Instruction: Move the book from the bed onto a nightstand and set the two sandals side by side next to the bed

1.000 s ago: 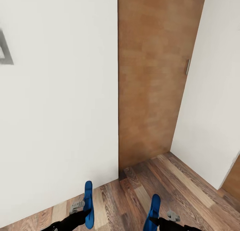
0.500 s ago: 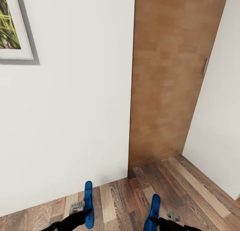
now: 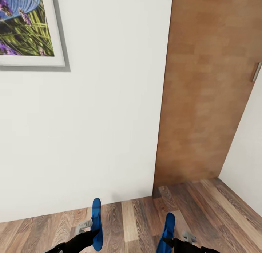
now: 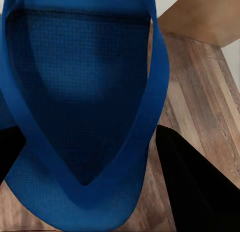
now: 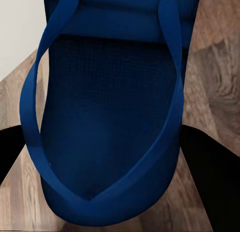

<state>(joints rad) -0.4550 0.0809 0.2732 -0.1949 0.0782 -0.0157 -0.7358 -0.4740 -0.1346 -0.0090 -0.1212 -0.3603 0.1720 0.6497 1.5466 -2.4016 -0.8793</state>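
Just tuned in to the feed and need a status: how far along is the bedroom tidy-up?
Done: both sandals are picked up. In hand: the left hand grips one blue sandal, the right hand the other sandal, facing a white wall and brown door. Left: setting both beside the bed; the book's state cannot be told.

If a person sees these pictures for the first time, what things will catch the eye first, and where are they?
Two bright blue sandals stand out at the bottom of the head view, one held in the left gripper and one in the right gripper, above the wood-plank floor. Next comes the lavender picture on the white wall at upper left, then the brown wooden door at right.
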